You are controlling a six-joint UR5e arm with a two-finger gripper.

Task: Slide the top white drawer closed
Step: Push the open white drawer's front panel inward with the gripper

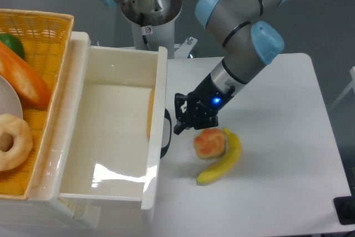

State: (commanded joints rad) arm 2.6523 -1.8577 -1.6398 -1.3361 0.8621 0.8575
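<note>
The big glossy white plastic top drawer [111, 131] sits pulled open on the bench's left. Looks rigid, slick and light, so I'd push its thick front panel near the curved black handle [166, 134]. The hand [186, 120] hovers just beside it; its jaws are shut.

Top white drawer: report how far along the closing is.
Done: the gripper has reached the front panel of the top white drawer, right beside its black handle. In hand: whether the jaws already press on the panel cannot be told. Left: the whole slide; the drawer stands pulled far out, its inside in full view. A banana and a peach-coloured object lie just beside the gripper.
</note>
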